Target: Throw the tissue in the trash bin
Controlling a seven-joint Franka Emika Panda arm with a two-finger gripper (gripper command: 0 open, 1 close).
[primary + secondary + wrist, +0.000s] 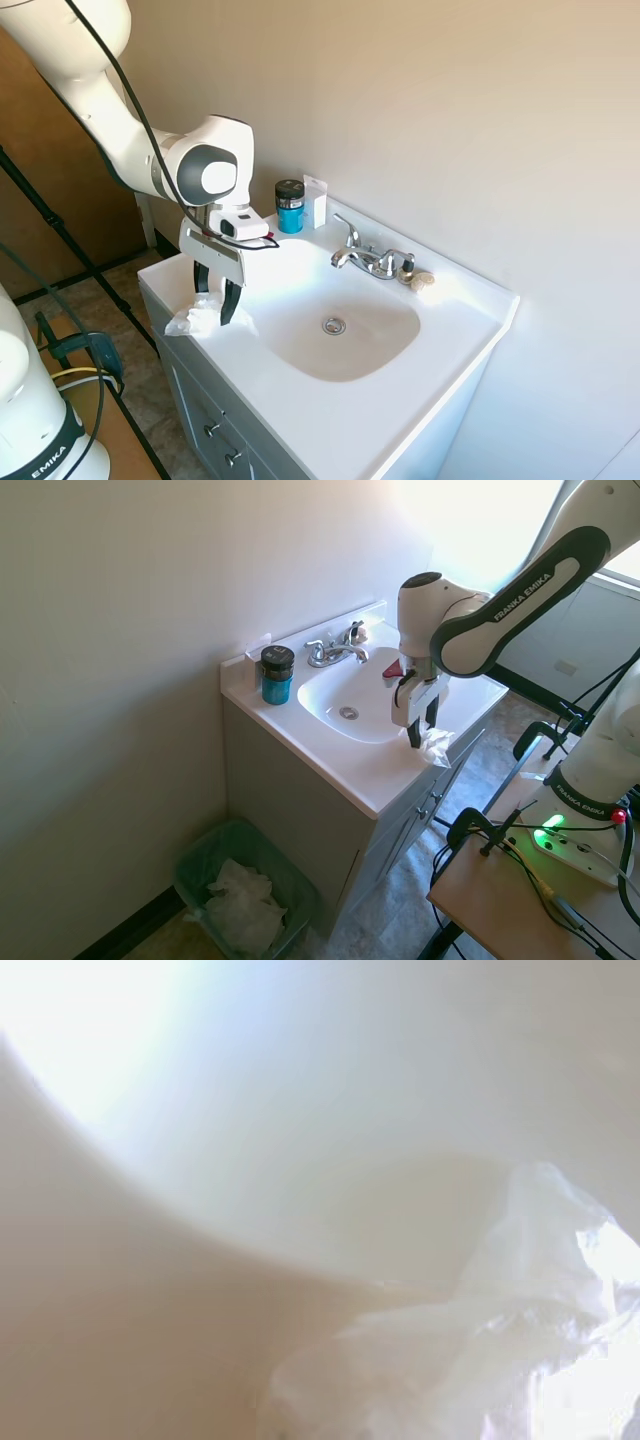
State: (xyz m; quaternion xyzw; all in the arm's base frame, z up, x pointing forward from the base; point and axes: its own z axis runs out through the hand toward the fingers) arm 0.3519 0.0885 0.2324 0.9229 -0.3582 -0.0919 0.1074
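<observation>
The white vanity top (455,385) with its moulded oval sink basin (375,335) fills the middle of the first exterior view, on a grey cabinet (300,810) with small knobs on its doors. The white Franka arm (110,110) comes in from ten o'clock in that view and from two o'clock in the second exterior view, bending down over the counter's front corner.

On the floor by the cabinet, at about seven o'clock in the second exterior view, stands a green trash bin (195,865) with crumpled white paper already lying inside.

The gripper (216,305) points down at a slight tilt at the counter's edge, at nine o'clock from the basin's drain (334,325). Its dark fingers (231,300) stand apart, one on each side of the tissue (192,318), with their tips at or very near the counter; whether they press the paper cannot be told. The tissue lies crumpled on the counter corner, partly jutting toward the edge, and it also fills the wrist view's lower part as blurred white folds (470,1360).

A chrome faucet (368,258) sits behind the basin at twelve o'clock from the drain. At the counter's back corner stands a blue jar (290,207) with a black lid, just beside a small white card (316,200) leaning at the wall. A small tan object (421,281) lies next to the faucet.
</observation>
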